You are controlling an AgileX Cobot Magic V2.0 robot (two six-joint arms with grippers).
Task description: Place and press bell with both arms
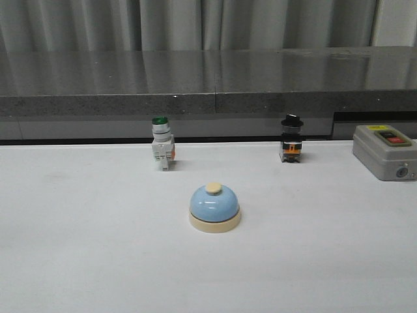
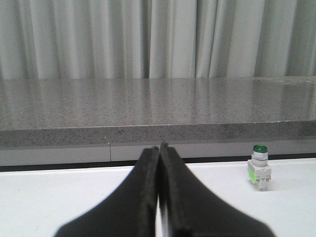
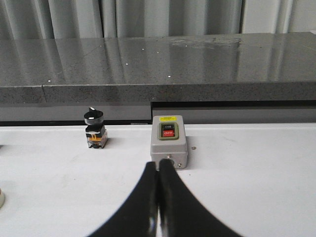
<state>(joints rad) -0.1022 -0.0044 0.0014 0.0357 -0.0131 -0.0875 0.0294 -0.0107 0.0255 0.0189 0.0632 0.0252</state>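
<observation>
The light-blue bell [image 1: 214, 207] with a cream base and cream button stands upright on the white table [image 1: 78, 261], in the middle of the front view. No arm shows in the front view. My left gripper [image 2: 159, 148] is shut and empty, seen only in the left wrist view, well above the table and facing the grey ledge. My right gripper [image 3: 158, 164] is shut and empty in the right wrist view, well short of the grey box. A sliver of a cream rim [image 3: 1, 198] shows at the edge of that view; I cannot tell if it is the bell.
A green-capped white push-button switch [image 1: 162, 143] [image 2: 259, 167] stands at the back left. A black knob switch [image 1: 292, 139] [image 3: 95, 129] stands at the back right. A grey box with a red button [image 1: 385, 152] [image 3: 169, 140] sits at the far right. A dark grey ledge [image 1: 208, 85] runs behind.
</observation>
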